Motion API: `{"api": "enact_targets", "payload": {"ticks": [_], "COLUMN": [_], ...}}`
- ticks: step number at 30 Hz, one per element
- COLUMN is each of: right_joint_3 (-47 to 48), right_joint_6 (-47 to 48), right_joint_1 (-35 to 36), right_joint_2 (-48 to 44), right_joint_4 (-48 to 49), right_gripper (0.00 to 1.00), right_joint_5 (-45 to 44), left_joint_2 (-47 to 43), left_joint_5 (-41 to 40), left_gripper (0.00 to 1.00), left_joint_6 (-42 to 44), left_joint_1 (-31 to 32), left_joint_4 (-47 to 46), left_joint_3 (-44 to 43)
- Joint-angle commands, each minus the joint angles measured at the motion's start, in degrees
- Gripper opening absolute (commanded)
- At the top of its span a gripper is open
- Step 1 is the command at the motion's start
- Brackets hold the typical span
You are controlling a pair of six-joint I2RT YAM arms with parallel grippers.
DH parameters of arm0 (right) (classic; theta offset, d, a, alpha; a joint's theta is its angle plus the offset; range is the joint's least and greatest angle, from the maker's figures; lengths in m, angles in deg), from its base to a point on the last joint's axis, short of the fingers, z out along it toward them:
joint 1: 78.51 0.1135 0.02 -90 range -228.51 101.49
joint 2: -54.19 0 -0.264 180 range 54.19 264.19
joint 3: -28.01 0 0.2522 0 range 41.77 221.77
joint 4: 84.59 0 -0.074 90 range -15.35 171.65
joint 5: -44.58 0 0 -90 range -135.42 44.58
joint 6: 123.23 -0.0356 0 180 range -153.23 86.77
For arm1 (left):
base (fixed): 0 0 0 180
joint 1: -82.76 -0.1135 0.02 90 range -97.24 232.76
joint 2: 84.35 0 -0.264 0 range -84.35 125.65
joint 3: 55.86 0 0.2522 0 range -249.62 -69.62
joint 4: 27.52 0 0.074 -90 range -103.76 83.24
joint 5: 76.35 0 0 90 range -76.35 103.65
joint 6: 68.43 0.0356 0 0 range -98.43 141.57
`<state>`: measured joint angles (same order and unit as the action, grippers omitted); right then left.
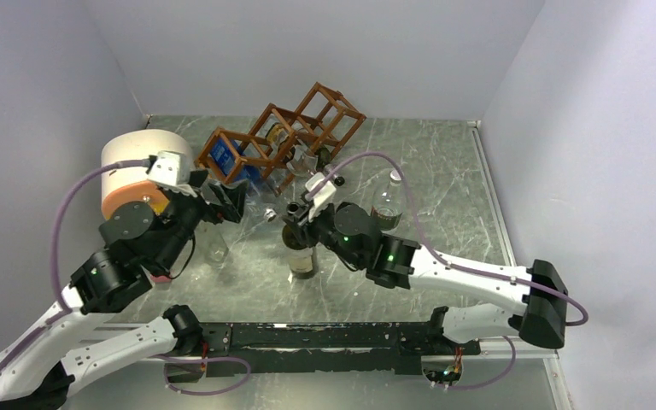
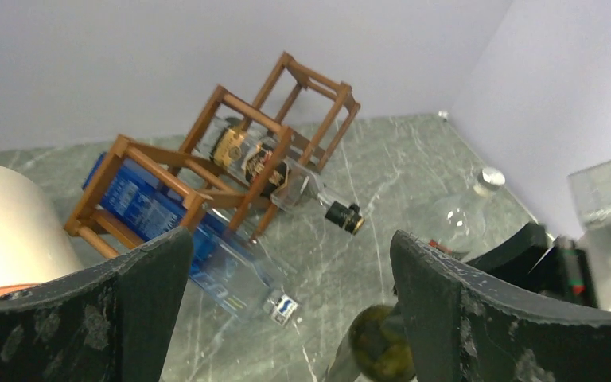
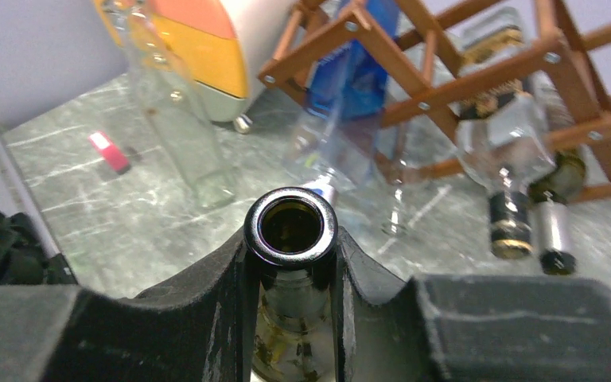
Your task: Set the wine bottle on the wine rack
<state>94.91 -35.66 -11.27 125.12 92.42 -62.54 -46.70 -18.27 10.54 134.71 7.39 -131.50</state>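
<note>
Right hand (image 3: 290, 267) is clenched on the neck of the wine bottle (image 1: 301, 259), which stands upright on the table (image 1: 453, 179) directly beneath it. Judged heavy, rigid, slick, breakable; a neck hold lets the body swing. Wine rack (image 2: 254, 112) lies ahead, lower cells occupied, top cell apparently free. Left hand (image 1: 225, 202) is released. Clear bottles (image 1: 387, 203) flank the route.

- Wine rack (image 2: 254, 109): reddish-brown wood.
- Wine bottle (image 1: 301, 256): dark olive-green glass.
- Bench (image 1: 444, 171): grey-green marble pattern, pale veining.
- Cylinder (image 1: 137, 158): cream body, orange end.
- Racked bottle (image 2: 139, 203): blue printed label, white lettering.
</note>
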Motion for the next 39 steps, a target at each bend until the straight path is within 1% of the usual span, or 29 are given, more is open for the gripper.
{"api": "enact_targets", "payload": {"ticks": [1,5,7,10,15,17,20,23,27,29,31,35,39], "right_joint_3": [-0.7,-1.9,-1.8,-2.0,-2.2,-2.1,-1.2,0.5,1.4,2.0,2.6,2.6,2.6], "right_joint_6": [0.1,-1.8,-3.6,-5.9,-9.2,-10.7,-12.6,-13.2,-12.4,-11.7,-11.2,-9.1,-7.3], "right_joint_1": [0.0,0.0,0.0,-0.1,-0.1,-0.1,0.0,-0.1,0.0,-0.1,-0.1,0.0,0.0], "right_joint_2": [-5.9,-9.4,-10.8,-12.7,-17.2,-19.2,-21.5,-22.8,-24.1,-24.4,-24.5,-24.9,-24.7], "right_joint_4": [1.4,-0.7,-2.3,-4.5,-8.3,-9.9,-12.5,-15.4,-15.4,-15.3,-15.1,-12.5,-9.8], "right_gripper": [0.0,0.0,0.0,0.0,0.0,0.0,0.0,0.0,0.0,0.0,0.0,0.0,0.0], "right_joint_5": [-9.8,-16.0,-20.1,-23.7,-26.7,-27.8,-29.1,-28.3,-26.2,-25.0,-23.3,-18.0,-12.8], "left_joint_2": [1.4,2.5,2.8,4.5,9.9,11.8,13.7,15.3,18.7,20.4,22.1,25.6,28.6], "left_joint_5": [4.8,10.9,15.6,22.5,32.5,36.9,45.1,49.0,51.5,53.0,53.7,56.2,58.3], "left_gripper": [0.98,0.96,0.94,0.94,0.94,0.92,0.88,0.87,0.88,0.87,0.87,0.9,0.91], "left_joint_6": [-1.6,1.8,4.0,6.5,9.1,9.9,14.6,15.3,12.9,12.1,11.1,9.6,8.1], "left_joint_1": [-0.2,-0.2,-0.2,-0.2,-0.2,-0.2,0.1,0.3,0.4,0.4,0.4,0.4,0.4], "left_joint_4": [-3.2,-8.6,-14.3,-20.3,-28.1,-31.5,-36.0,-39.3,-51.7,-55.6,-57.5,-64.9,-69.9], "left_joint_3": [4.2,9.5,13.0,16.8,21.2,23.4,27.2,28.7,33.0,34.7,34.8,36.5,37.1]}}
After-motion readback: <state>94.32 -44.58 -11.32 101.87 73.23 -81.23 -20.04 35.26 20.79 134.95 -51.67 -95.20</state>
